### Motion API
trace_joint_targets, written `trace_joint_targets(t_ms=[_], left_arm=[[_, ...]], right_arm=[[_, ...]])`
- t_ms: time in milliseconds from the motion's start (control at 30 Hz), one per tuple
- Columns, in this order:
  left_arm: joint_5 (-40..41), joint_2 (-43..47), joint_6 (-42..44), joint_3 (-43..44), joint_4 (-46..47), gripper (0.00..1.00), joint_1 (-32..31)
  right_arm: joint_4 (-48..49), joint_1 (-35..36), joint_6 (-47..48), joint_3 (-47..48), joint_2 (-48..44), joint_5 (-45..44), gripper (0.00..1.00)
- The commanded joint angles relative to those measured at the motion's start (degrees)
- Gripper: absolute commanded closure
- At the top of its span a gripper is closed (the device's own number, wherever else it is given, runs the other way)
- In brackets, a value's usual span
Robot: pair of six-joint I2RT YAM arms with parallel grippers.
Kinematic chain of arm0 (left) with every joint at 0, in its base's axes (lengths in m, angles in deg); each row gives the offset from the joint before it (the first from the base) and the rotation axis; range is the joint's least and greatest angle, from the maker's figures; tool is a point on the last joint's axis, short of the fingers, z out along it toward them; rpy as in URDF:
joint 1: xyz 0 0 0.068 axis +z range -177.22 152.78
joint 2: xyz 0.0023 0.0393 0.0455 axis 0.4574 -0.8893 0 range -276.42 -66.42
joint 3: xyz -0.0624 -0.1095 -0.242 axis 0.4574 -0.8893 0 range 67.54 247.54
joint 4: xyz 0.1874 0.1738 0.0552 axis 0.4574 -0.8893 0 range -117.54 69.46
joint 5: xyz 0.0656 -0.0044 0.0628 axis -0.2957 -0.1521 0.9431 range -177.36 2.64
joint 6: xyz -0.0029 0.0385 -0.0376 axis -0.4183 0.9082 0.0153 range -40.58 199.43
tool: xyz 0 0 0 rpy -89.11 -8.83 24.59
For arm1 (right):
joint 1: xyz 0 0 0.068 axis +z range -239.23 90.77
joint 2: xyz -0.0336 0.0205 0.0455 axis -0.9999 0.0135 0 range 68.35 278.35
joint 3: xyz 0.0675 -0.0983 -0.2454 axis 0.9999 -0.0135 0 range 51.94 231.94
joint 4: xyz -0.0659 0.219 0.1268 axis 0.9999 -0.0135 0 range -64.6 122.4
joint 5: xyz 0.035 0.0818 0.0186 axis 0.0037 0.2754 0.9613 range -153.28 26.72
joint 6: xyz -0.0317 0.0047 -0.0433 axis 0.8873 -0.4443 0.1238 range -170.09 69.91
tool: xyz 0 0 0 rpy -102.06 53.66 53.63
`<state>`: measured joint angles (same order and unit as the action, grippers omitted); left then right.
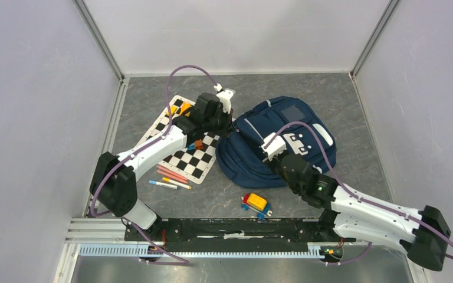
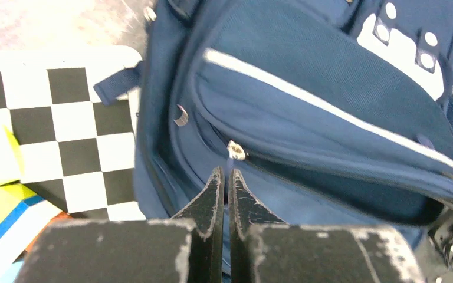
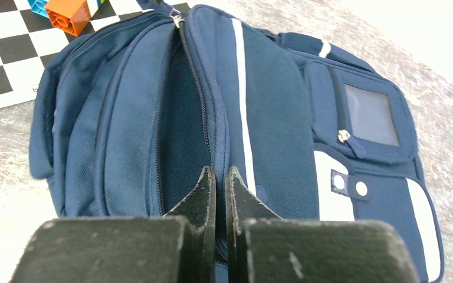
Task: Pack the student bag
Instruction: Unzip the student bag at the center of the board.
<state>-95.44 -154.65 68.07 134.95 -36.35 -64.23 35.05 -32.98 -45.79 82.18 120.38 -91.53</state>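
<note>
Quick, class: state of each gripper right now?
Left gripper: shut at the student bag's zip pull; grip cannot be told.
Right gripper: shut against the bag; grip cannot be told.

Tabletop [image 1: 342,106]: grey, marbled, enclosed by white walls on three sides. A black-and-white checkered mat [image 1: 196,160] lies at left centre, set at an angle. On the mat are an orange block [image 1: 198,144] beside a small blue piece, and yellow and orange pieces [image 1: 180,108] at the far corner. Just off its near edge lie loose markers [image 1: 170,177], roughly parallel: red, yellow, and one white with a blue cap. A toy vehicle [image 1: 256,204], yellow over blue and red, stands well apart towards the near edge.
</note>
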Motion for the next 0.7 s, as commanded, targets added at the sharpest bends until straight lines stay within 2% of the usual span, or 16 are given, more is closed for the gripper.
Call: trace_joint_targets(t_ms=[0,300,433,467,533,567,633,667], left_arm=[[5.2,-3.8,-2.5,6.4,2.1,0.98,4.1],[7.9,-15.2,-3.1,13.5,2.8,0.98,5.4],[4.9,-15.9,-3.4,12.6,3.5,0.98,5.4],[3.9,-15.3,-3.1,11.7,3.9,0.98,5.3],[2.7,-13.2,-2.2,9.0,5.0,0.98,5.4],[2.3,-11.8,-1.8,7.6,5.3,0.98,5.4],[1.4,-9.1,-1.2,5.4,5.3,0.89,5.4],[1.0,-7.8,-1.0,4.6,4.9,0.81,5.4]], right_arm=[[-9.3,-0.6,-1.7,-1.0,-6.2,-7.1,1.00],[-10.0,-0.6,-1.6,-1.3,-11.0,-4.4,1.00],[-10.1,-0.6,-2.0,-1.8,-11.0,-4.6,1.00],[-10.3,-0.6,-2.2,-1.7,-10.9,-4.5,0.97],[-10.5,-0.6,-2.6,-1.4,-10.8,-4.1,0.74],[-10.6,-0.6,-2.6,-1.1,-10.7,-3.6,0.66],[-10.8,-0.5,-2.7,0.1,-10.4,-2.5,0.47],[-11.0,-0.6,-2.9,0.8,-10.1,-2.1,0.37]])
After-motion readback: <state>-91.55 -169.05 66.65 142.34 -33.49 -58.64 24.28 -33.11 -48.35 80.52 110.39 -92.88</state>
